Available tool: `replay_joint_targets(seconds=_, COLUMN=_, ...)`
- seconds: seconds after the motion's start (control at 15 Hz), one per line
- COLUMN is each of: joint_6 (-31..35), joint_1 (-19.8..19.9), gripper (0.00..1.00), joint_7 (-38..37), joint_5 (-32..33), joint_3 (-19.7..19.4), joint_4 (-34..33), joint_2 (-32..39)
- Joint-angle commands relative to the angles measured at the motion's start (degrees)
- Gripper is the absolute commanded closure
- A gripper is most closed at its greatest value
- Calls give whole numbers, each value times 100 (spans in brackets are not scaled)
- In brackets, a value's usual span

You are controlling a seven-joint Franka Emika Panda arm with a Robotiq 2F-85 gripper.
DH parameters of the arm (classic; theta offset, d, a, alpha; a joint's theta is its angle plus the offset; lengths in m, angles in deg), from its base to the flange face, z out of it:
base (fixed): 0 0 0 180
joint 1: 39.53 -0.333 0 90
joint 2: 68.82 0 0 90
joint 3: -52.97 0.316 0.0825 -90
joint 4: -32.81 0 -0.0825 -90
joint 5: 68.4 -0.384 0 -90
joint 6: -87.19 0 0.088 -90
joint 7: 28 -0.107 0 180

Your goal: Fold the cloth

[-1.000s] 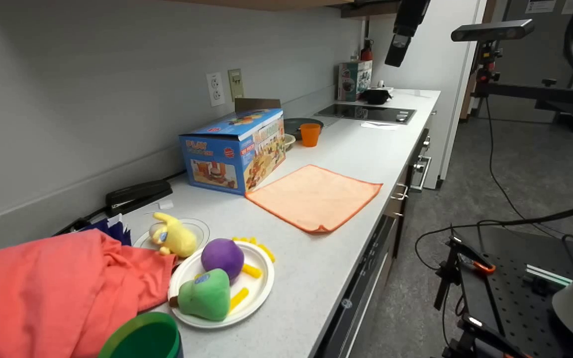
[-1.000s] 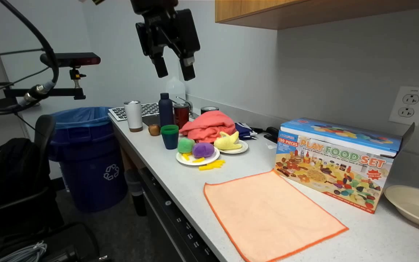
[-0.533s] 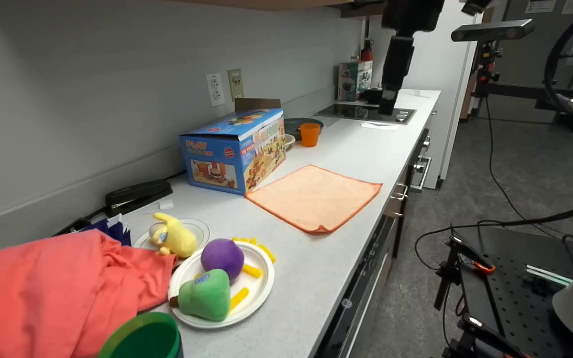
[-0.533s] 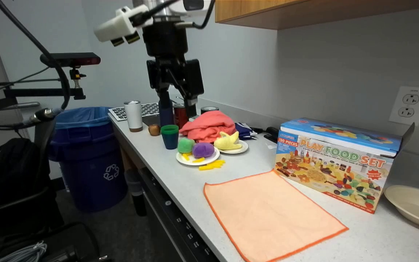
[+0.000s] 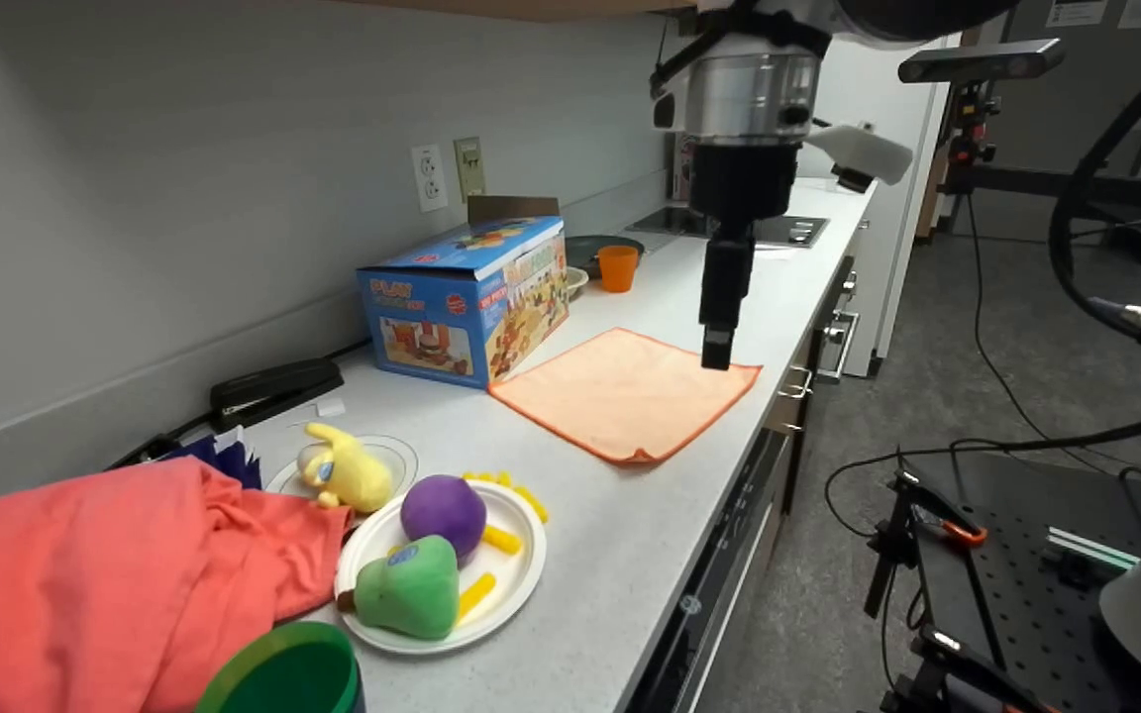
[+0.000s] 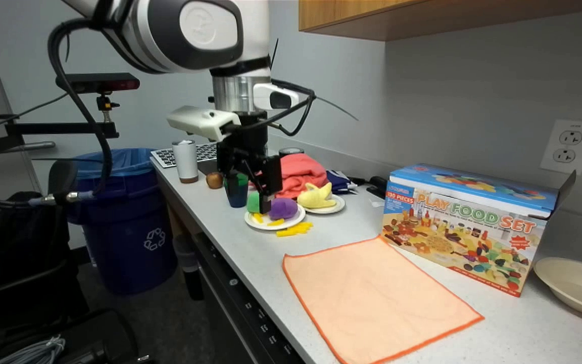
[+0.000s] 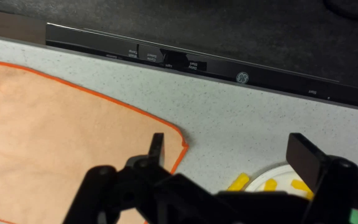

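In an exterior view, your arm point(image 5: 759, 104) has swung into the picture over the last second, and your fingers point(image 5: 717, 352) have dropped from high up until they overlap the peach cloth point(image 5: 610, 396); seen edge-on, they don't show you their gap. The cloth hasn't changed: it lies spread flat on the table point(image 5: 600, 555), one corner close by the play food set box point(image 5: 462, 307), the corner nearest the camera slightly curled. In an exterior view you can follow the same descent, the fingers now in front of the purple plush toy point(image 6: 285, 208) and apart from the cloth, whose curled corner tips up a little. In the wrist view your fingers stand wide apart with nothing gripped; the curled corner shows in the gap just beside one of them, while the other overlaps the white plate point(image 7: 261, 180). For the fold, this likely means you are still reaching: no fold is made yet, and that corner looks like your natural pinch point. You'd probably want to shift toward the cloth as you lower, so the corner sits squarely between the fingers instead of under one. The curl should help, since thin cloth lying flat may slide rather than bunch; take care that the outer finger doesn't catch the plate's rim.
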Motion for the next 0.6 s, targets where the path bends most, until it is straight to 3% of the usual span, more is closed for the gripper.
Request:
replay_joint_targets(seconds=0.0, joint_6=39, joint_1=-26, gripper=0, joint_7=46, joint_5=-16, joint_3=58, joint_4=-39, joint_2=176)
replay_joint_targets(seconds=0.53, joint_6=167, joint_1=-66, gripper=0, joint_7=170, joint_5=-33, joint_3=66, joint_4=-209, joint_2=612)
